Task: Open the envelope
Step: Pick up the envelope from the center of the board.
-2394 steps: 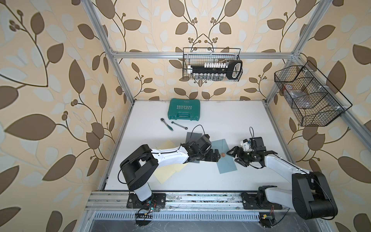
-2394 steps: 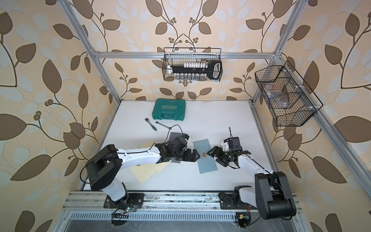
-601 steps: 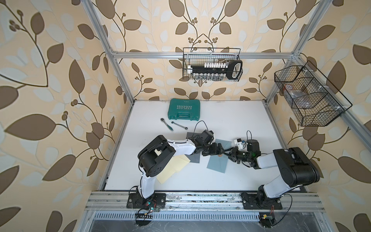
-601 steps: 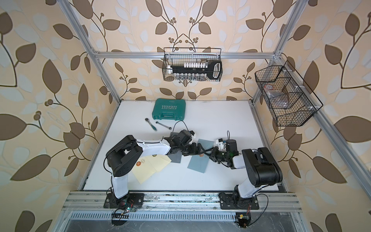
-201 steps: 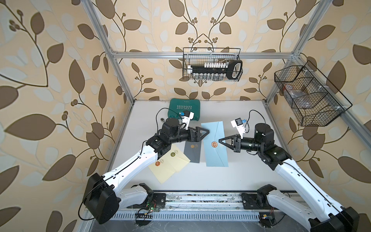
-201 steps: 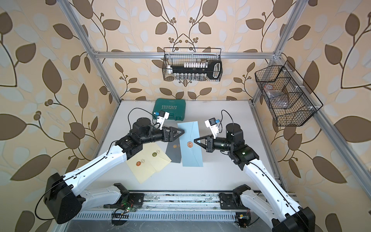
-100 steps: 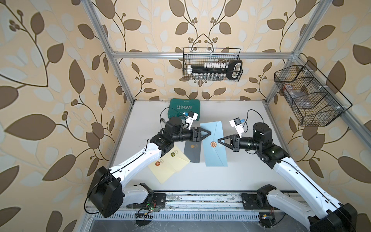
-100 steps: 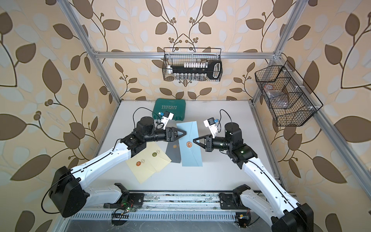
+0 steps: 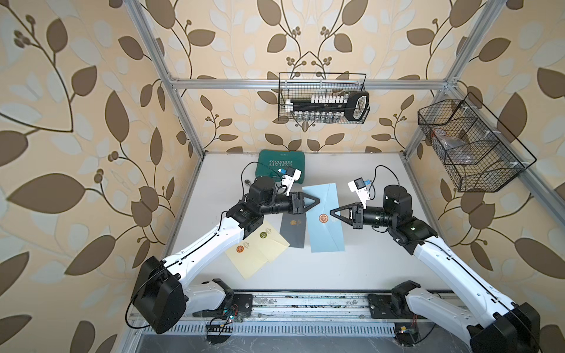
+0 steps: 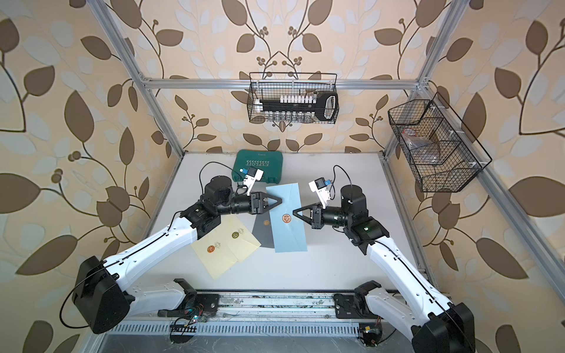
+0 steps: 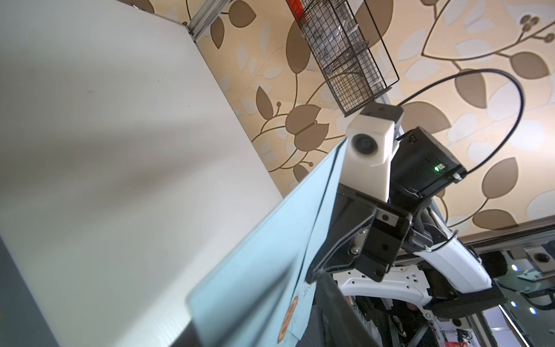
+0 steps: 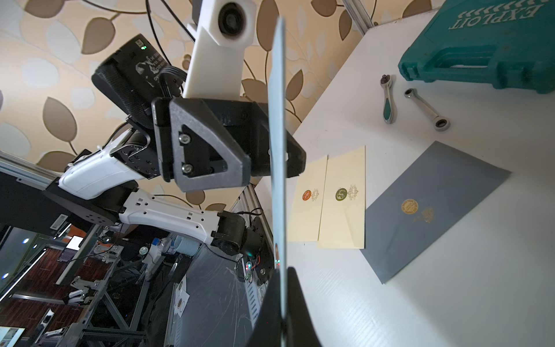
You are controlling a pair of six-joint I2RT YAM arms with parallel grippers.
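Left gripper [image 9: 318,200] narrower astride blue envelope [image 9: 325,237] (grey envelope [image 9: 294,233] below)

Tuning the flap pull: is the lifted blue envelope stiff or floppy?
Probably fairly stiff: the blue envelope stands straight, edge-on, from the right fingers. Likely light: its edge looks paper-thin. The round seal may resist peeling.

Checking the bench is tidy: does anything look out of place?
Two wrenches lie loose on the table beside the shut green case. Two cream envelopes overlap. The blue envelope is off the table, pinched by the right gripper.
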